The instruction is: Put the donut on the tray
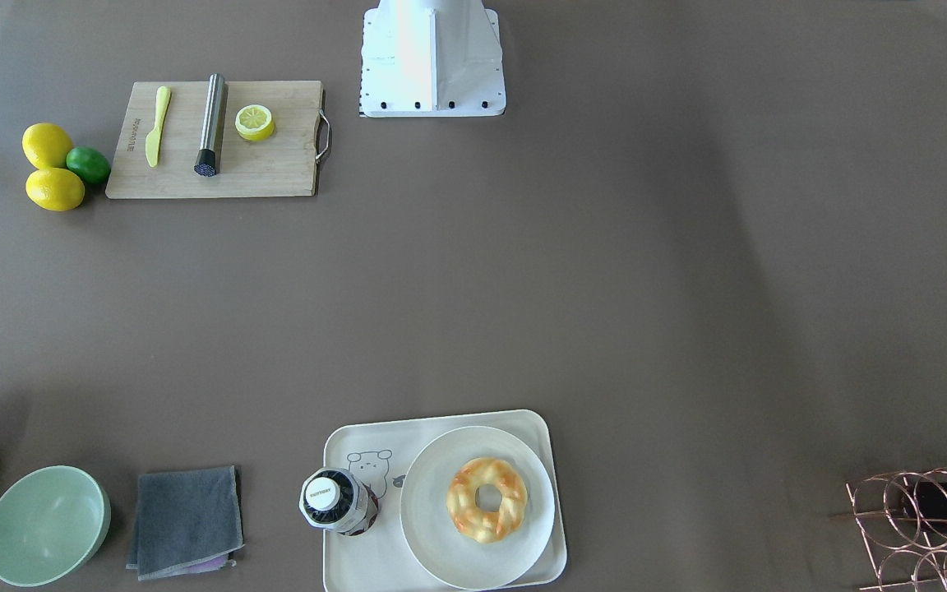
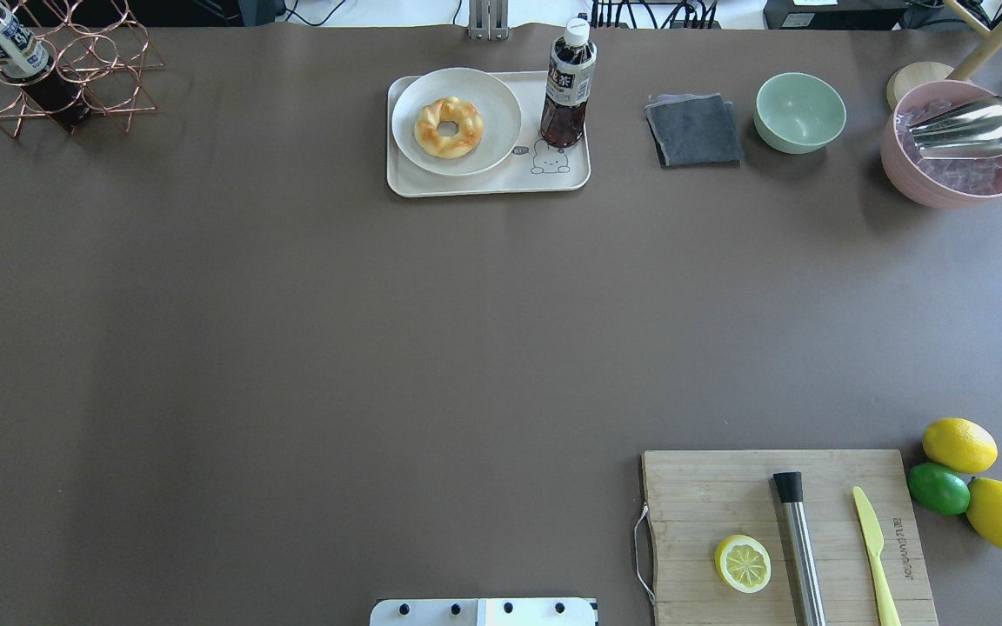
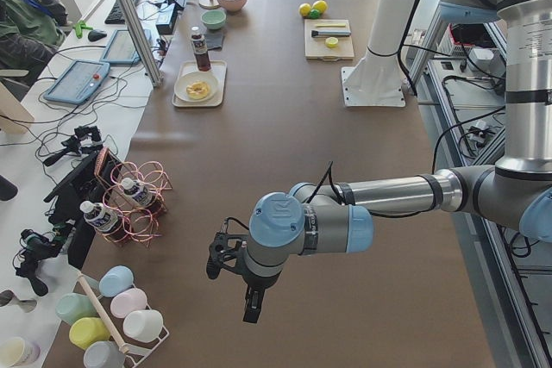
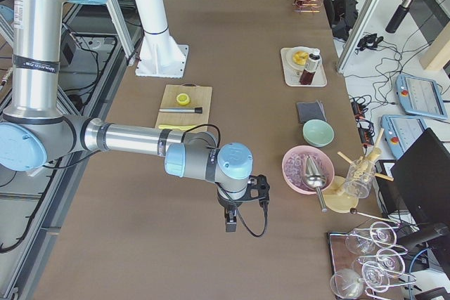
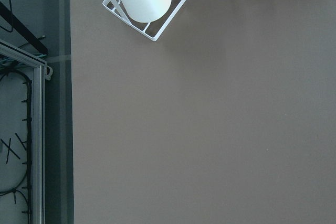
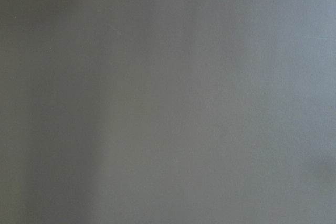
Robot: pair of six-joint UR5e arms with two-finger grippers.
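Note:
The donut (image 1: 487, 499) is a golden braided ring with orange-brown patches. It lies on a round white plate (image 1: 441, 547) that sits on the cream tray (image 1: 350, 563) with the bear drawing. It also shows in the overhead view (image 2: 448, 127) on the tray (image 2: 484, 183). Neither gripper shows in the overhead or front view. My left gripper (image 3: 250, 306) hangs over bare table at the far left end, far from the tray. My right gripper (image 4: 230, 224) hangs over bare table at the right end. I cannot tell whether either is open or shut.
A dark drink bottle (image 2: 567, 87) stands on the tray beside the plate. A grey cloth (image 2: 694, 129), green bowl (image 2: 800, 111) and pink bowl (image 2: 958, 143) lie to its right. A cutting board (image 2: 710, 487) with lemon slice, lemons and lime are near right; copper bottle rack (image 2: 49, 74) far left.

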